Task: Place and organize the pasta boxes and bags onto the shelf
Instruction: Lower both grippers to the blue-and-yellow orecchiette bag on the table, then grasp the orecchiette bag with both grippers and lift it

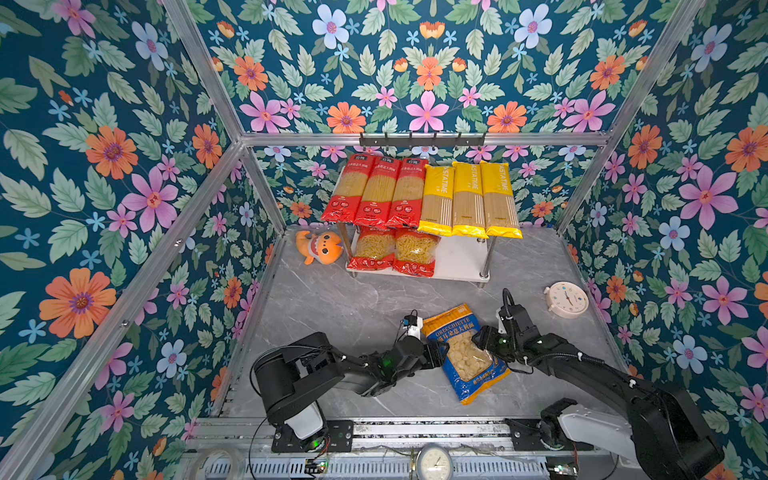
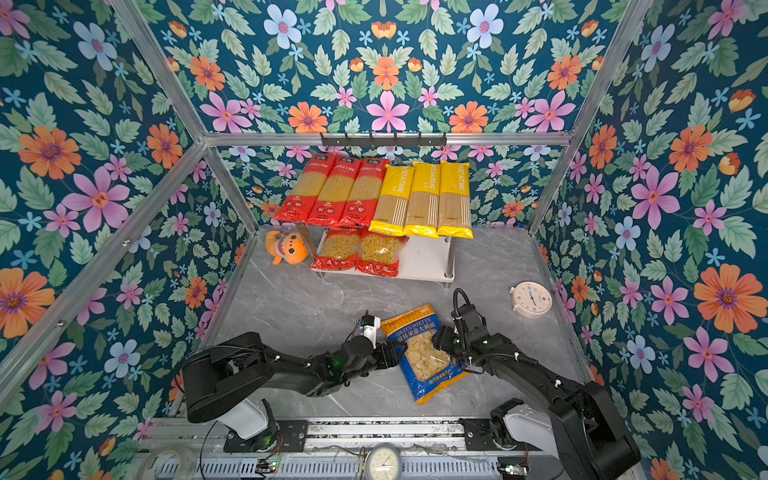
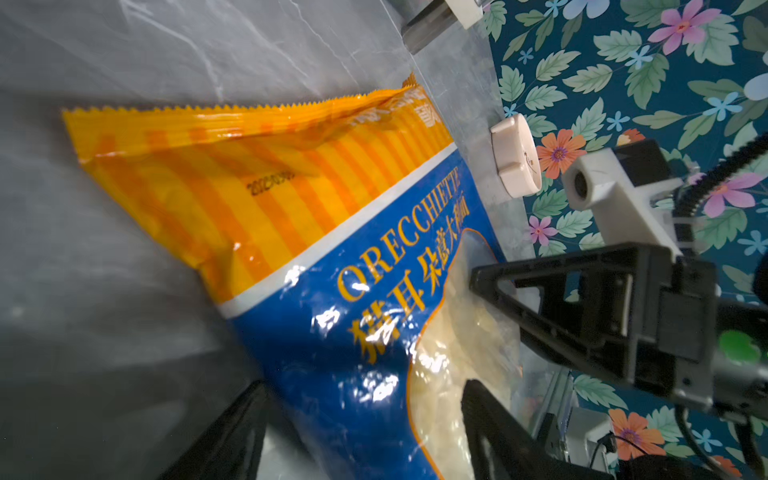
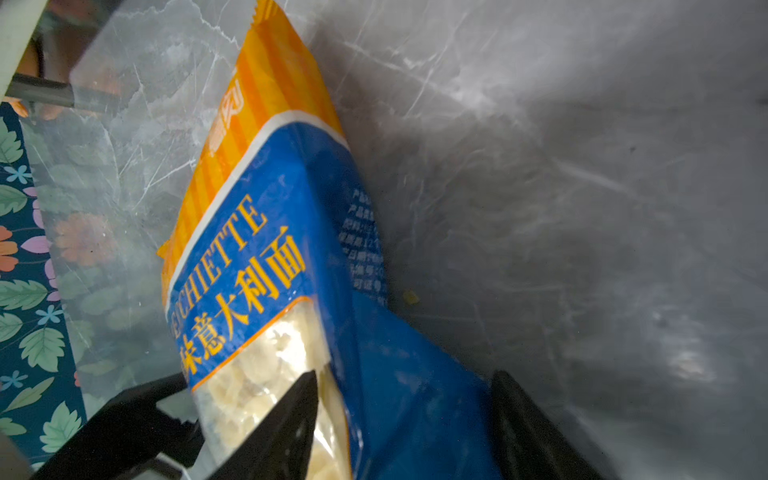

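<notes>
So the blue-and-yellow bag [image 1: 463, 353] is down at the front of the counter [image 1: 340, 299], well apart from the shelf [image 1: 461, 257], with a hand on each long side. The left hand [image 1: 441, 354] and right hand [image 1: 481, 340] are both still open around it, one finger over the clear window and one beneath, jaws fairly wide round the fat bag. Both top views only give you black arms meeting the bag. The wrist cams are what show the open fingers, with the bag filling the gap in the left hand [image 3: 361, 386] and in the right hand [image 4: 403, 376]. Left wrist also catches the date stamp on the striped top and the clock [image 3: 517, 156] edge-on, and right wrist gets the small print on the back. Only the top views show the shelf loaded: red spaghetti packs [image 1: 380, 191] beside yellow PASTATIME packs [image 1: 469, 199] up top, red short-pasta bags [image 1: 395, 251] on the lower board's left, plush toy [image 1: 320, 247] just beside the shelf. The bag's bottom end is cut off in both wrist views, and I can't tell whether it's lifted or resting on the counter.
</notes>
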Tool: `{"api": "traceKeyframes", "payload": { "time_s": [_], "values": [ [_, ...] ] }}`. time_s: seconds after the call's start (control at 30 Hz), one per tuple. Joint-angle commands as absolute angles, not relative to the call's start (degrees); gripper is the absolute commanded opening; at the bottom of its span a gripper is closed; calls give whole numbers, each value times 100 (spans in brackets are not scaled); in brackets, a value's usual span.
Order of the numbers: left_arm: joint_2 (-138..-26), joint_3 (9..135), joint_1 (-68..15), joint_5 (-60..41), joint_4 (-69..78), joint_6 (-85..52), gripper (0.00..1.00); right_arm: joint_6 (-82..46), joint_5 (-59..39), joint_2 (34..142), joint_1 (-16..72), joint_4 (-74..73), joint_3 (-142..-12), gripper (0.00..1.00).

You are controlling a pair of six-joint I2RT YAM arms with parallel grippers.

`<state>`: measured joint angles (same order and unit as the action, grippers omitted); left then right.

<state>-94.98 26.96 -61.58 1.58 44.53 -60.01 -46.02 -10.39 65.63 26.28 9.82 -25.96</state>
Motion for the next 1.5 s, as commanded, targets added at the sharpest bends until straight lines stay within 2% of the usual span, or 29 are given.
{"api": "traceKeyframes", "payload": {
  "time_s": [0.0, 0.2, 0.33, 0.43, 0.57, 0.67, 0.77, 0.97, 1.1, 1.17, 1.27, 1.47],
  "values": [
    [-9711, 2929, -5890, -182, 4798, -5792, 75, -5115, -1223, 6622, 2781, 619, -2573, 66],
    [-9683, 3552, -5123, -721, 4478, -5289, 73, -5469, -1972, 6456, 2817, 72, -2630, 66],
    [-9276, 3803, -5041, -773, 3617, -4737, 73, -5201, -2072, 6019, 2470, 737, -2748, 69],
    [-9053, 3608, -5012, -792, 3212, -4671, 74, -4560, -1686, 5777, 2123, 1823, -3012, 71],
    [-8767, 3166, -4957, -984, 3067, -4942, 73, -4087, -905, 5556, 2110, 2861, -3385, 72],
    [-8549, 3051, -4957, -999, 2726, -4880, 74, -4135, -1071, 5605, 2204, 2676, -3322, 77],
    [-8668, 3043, -4964, -1295, 2910, -4827, 74, -4257, -723, 5733, 2778, 2031, -3189, 79],
    [-9356, 3496, -5279, -1597, 3026, -4868, 70, -4545, -968, 6652, 3136, 993, -3191, 62],
    [-9651, 3648, -5427, -1636, 3322, -4982, 63, -4535, -1004, 7039, 3356, 538, -3151, 42],
    [-9737, 3700, -5475, -1660, 3338, -5001, 57, -4568, -1046, 7054, 3366, 459, -3113, 32],
    [-9692, 3653, -5484, -1616, 3331, -5034, 48, -4552, -944, 6876, 3361, 511, -3042, 22],
    [-9645, 3615, -5484, -1604, 3404, -5028, 25, -4526, -877, 6467, 3366, 473, -2923, 10]
  ]
}}
